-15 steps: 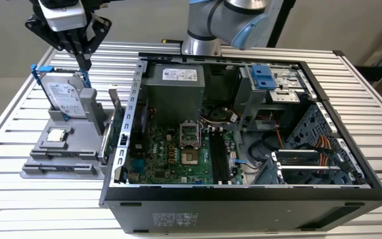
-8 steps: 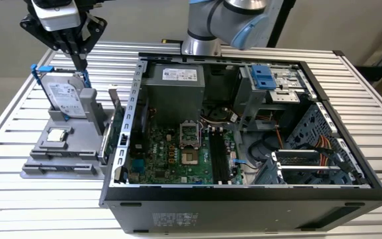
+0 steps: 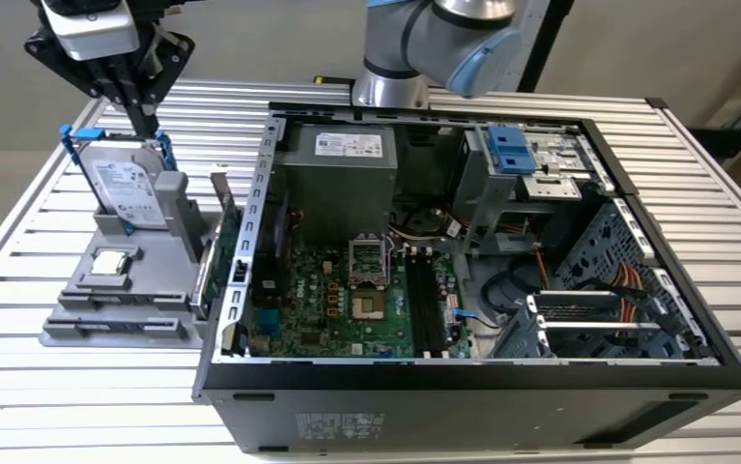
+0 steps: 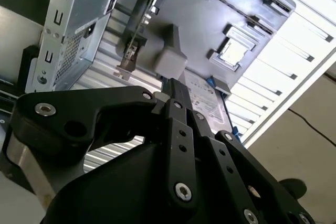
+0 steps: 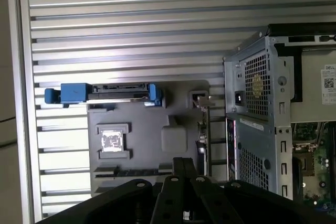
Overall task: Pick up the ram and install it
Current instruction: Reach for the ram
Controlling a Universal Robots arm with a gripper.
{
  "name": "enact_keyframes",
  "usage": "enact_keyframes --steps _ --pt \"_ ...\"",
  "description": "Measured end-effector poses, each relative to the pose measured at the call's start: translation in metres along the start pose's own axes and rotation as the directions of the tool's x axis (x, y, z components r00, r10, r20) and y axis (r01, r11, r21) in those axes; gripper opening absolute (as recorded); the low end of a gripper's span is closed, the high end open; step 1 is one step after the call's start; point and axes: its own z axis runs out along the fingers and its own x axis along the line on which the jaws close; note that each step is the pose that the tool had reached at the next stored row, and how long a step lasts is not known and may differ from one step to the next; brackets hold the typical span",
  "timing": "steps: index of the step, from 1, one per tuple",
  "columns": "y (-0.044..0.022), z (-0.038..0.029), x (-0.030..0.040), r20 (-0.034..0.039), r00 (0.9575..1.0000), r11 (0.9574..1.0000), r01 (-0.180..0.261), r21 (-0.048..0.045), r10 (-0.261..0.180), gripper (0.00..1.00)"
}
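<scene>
One arm, exterior view: a grey-and-blue robot arm (image 3: 441, 39) rises behind an open black computer case (image 3: 473, 387) on a slatted aluminium bench (image 3: 73, 406).
Jaws, exterior view: black, pointing down, drawn together with nothing between them, just above the top edge of a silver hard drive in a blue frame (image 3: 128, 188), toward the exterior view's left.
Fixture, exterior view: a grey plastic holder (image 3: 151, 290) carries the upright drive and a small square silver chip (image 3: 112, 261).
Ram, exterior view: the slim, dark memory stick (image 3: 224, 217) stands on edge at the holder's front, apart from the jaws.
Ram, second wrist view: a long dark strip (image 4: 148, 3) across the holder's far end, at the top of the view.
Jaws, second wrist view: tips meeting, empty, over the drive.
Ram, first wrist view: seen edge-on (image 5: 202, 129), a thin line across the holder's lower end.
Jaws, first wrist view: pressed together, gripping nothing, beside the ram but not touching it.
</scene>
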Motion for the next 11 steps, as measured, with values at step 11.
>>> enact_keyframes --steps 11 --pt "-0.0009 -0.0001 0.0125 -0.0001 1.0 1.0 0.003 0.0 -0.003 0.0"
